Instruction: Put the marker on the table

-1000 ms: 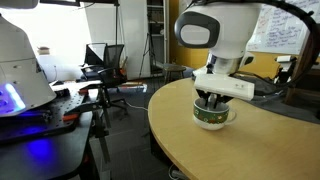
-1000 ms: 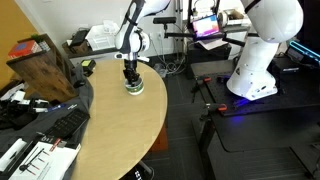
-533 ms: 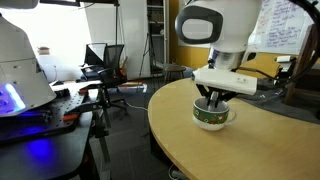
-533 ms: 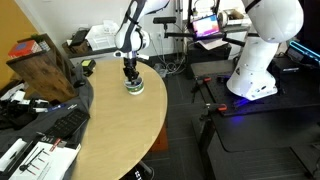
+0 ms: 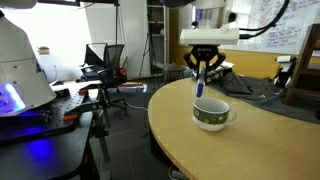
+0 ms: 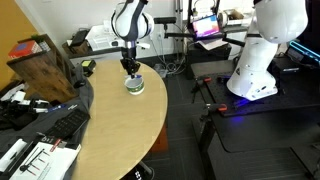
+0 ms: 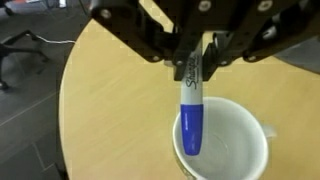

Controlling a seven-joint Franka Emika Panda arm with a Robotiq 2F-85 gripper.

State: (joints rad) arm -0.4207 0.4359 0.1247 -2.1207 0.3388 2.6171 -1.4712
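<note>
My gripper (image 5: 203, 66) is shut on the marker (image 7: 191, 112), a slim stick with a grey-white upper part and a blue lower end. It hangs upright from the jaws, just above a white and green mug (image 5: 211, 114). In the wrist view the blue end points down over the mug's opening (image 7: 240, 125). The mug stands on the light tan wooden table (image 5: 250, 150) near its curved edge. The gripper (image 6: 130, 65) also shows above the mug (image 6: 134, 85) on the table (image 6: 120, 130).
A black cluttered desk (image 6: 40, 120) with a brown box (image 6: 45, 68) adjoins the table. A white robot base (image 6: 262, 50) stands on a black bench. Office chairs (image 5: 108, 62) and a black stand (image 5: 95, 110) lie beyond the table's edge.
My gripper has risen from inside the mug, lifting the marker out with it. The arm's body has moved up.
</note>
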